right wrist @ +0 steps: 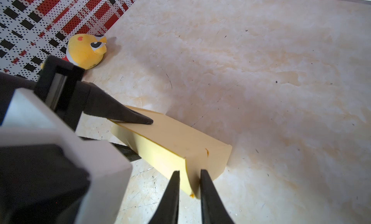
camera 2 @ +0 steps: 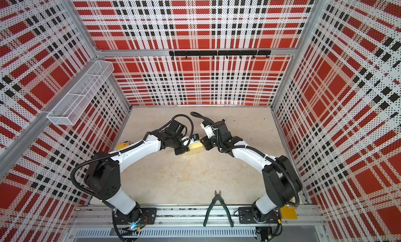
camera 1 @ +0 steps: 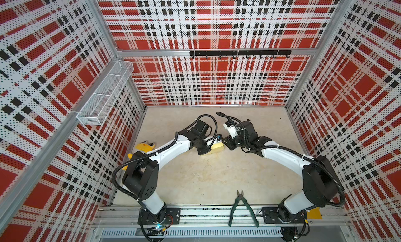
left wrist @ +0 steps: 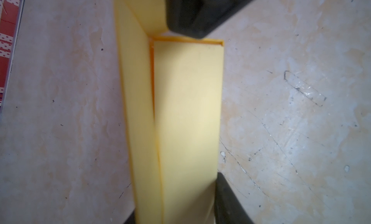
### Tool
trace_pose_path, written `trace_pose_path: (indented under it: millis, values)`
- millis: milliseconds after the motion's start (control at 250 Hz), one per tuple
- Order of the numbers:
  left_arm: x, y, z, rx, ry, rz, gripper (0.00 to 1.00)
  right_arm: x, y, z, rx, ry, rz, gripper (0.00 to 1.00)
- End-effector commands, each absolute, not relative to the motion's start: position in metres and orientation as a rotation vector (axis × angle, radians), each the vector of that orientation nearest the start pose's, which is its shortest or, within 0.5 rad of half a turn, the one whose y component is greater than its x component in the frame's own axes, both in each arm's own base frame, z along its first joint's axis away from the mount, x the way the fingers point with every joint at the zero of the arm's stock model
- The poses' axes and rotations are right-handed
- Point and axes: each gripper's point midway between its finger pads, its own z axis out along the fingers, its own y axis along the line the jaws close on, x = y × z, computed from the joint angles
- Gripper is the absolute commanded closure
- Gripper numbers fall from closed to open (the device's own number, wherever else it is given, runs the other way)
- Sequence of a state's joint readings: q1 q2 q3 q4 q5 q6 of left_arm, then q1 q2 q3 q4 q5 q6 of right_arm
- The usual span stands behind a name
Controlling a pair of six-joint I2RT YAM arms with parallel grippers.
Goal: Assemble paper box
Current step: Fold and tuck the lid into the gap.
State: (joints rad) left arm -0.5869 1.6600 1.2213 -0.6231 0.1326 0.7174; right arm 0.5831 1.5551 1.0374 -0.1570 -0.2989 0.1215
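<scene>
So the paper box (camera 1: 215, 148) (camera 2: 195, 148) was folded up into a long, shallow rectangular shape. It sat about mid-desk, a bit toward the back wall, right between the two arms. The left end effector (right wrist: 145, 139) was clamped on one end of it. One of its fingers (right wrist: 128, 114) lay flat on the top panel and the other sat under the edge. From the left wrist view the box (left wrist: 186, 112) ran lengthwise away from the camera, with a side wall standing up along one long edge.

The right end effector (right wrist: 189, 171) was at the opposite end. Its two tips sat narrow on either side of the end wall near a corner, with card between them. Honestly I couldn't tell whether they were actually biting down or just straddling it.

Other stuff around:
- A yellow plush toy (right wrist: 84, 52) with a little red heart on its cheek sat against the left wall.
- Green-handled cutters (camera 1: 240, 196) lay at the front edge of the desk (camera 1: 206, 180).
- A small yellow-orange tag (camera 1: 314, 213) sat by the right arm's base. Any print on it was too small to read.
- The box panels I could see were plain pale yellow.
</scene>
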Motion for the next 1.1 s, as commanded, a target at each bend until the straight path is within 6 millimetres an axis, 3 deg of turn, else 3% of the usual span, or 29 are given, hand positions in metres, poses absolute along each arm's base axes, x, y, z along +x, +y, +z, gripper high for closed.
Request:
trace_pose_path:
  millis: [0,596,1096]
  values:
    - [0.330,-0.249,0.101,1.640,2.086,-0.130,0.67,0.348,0.296,0.178,-0.681,2.151,0.740,0.80]
    - [0.331,-0.252,0.098,1.608,2.118,-0.154,0.67,0.352,0.298,0.170,-0.609,2.177,0.723,0.90]
    - [0.330,-0.257,0.094,1.594,2.145,-0.190,0.67,0.359,0.299,0.149,-0.566,2.208,0.711,0.95]
